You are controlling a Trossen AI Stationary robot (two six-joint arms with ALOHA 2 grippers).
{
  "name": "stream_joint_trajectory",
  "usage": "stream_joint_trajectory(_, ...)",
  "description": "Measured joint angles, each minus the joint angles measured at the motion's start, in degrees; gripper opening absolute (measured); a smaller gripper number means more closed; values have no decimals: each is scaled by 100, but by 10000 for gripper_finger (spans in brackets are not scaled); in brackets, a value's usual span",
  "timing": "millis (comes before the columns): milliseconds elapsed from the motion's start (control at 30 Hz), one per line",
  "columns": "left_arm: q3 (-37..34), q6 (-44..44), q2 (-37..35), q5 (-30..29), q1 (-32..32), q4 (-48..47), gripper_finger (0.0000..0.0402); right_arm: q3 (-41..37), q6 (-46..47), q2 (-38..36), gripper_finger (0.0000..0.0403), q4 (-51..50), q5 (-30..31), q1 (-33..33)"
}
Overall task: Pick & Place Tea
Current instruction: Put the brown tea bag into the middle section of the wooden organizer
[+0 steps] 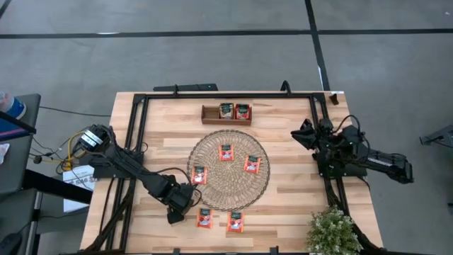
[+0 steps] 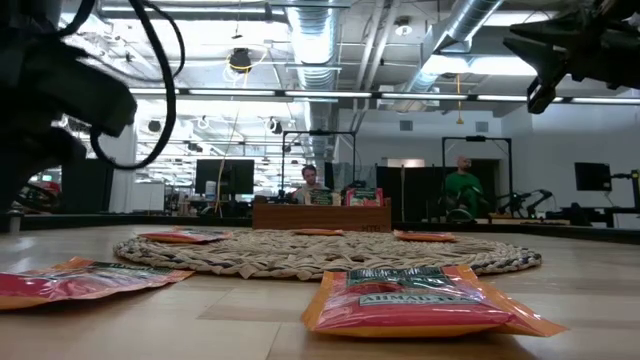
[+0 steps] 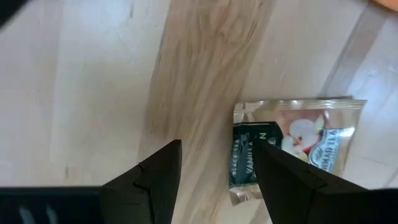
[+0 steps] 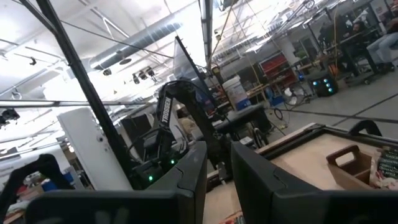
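Observation:
Red-orange tea sachets lie flat: three on the round woven mat (image 1: pixel 228 185), such as one (image 1: pixel 226 151); two stand in the brown wooden tray (image 1: pixel 211 113) at the far side. Two more lie on the wood near the front edge (image 1: pixel 204 217) (image 1: pixel 235 222), and a tan vanilla one lies under my left gripper. My left gripper (image 1: pixel 188 206) points down, open, just left of the nearer-left red-orange sachet (image 3: pixel 311 134). Bare wood shows between its fingers, and one finger (image 3: pixel 286 183) covers part of the tan sachet. My right gripper (image 4: pixel 218 171) waits raised at the table's right side, open by a narrow gap.
A small potted plant (image 1: pixel 331 230) stands at the near right corner. A black frame (image 1: pixel 138 127) runs along the table's left, far and right edges. Bare wood (image 1: pixel 290 198) lies between mat and plant. People and desks show in the room beyond.

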Motion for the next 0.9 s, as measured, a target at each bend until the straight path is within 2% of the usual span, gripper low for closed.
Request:
stream_joint_trajectory(233, 33, -14, 421, 59, -61, 15, 188, 0, 26, 0, 67, 3, 0, 0)
stream_joint_trajectory(467, 42, -90, 475, -8, -74, 30, 183, 0, 37, 0, 67, 2, 5, 0)
stream_joint_trajectory(567, 34, -87, 476, -60, -76, 23, 157, 0, 39, 0, 67, 4, 7, 0)
stream_joint_trajectory(900, 405, 72, 554, -462, -91, -402, 26, 0, 41, 0, 67, 2, 11, 0)
